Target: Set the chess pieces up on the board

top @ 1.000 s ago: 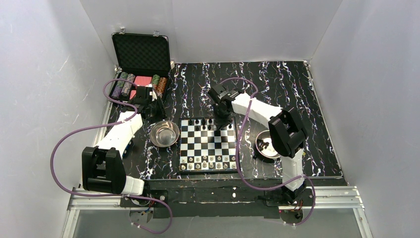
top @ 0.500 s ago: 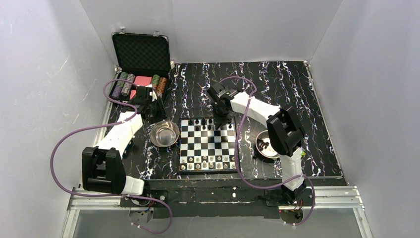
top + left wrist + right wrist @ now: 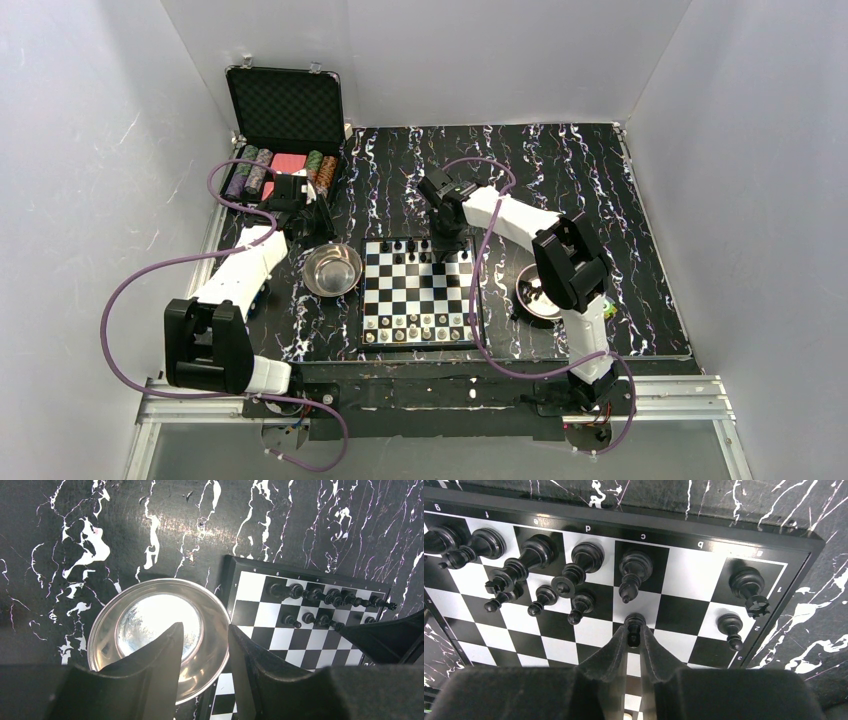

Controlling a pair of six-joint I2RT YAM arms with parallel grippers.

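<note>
The board [image 3: 400, 286] lies mid-table, with black chess pieces [image 3: 409, 246] on its far rows and pale ones [image 3: 420, 327] on the near rows. My right gripper [image 3: 441, 243] reaches down over the far right part of the board. In the right wrist view its fingertips [image 3: 634, 636] hug the head of a black pawn [image 3: 634, 623], which stands upright on a square in front of a bishop [image 3: 634, 570]. My left gripper [image 3: 205, 630] hovers open and empty over a steel bowl [image 3: 150, 625], left of the board [image 3: 250, 587].
A second steel bowl [image 3: 541, 293], right of the board, holds a few black pieces. An open black case [image 3: 285, 110] with poker chips [image 3: 250, 170] stands at the far left. A rook [image 3: 749, 587] and a pawn [image 3: 730, 626] stand by the board's corner.
The right arm's elbow has shifted a little to the left while its gripper stays over the far rows. The left arm has not moved.
</note>
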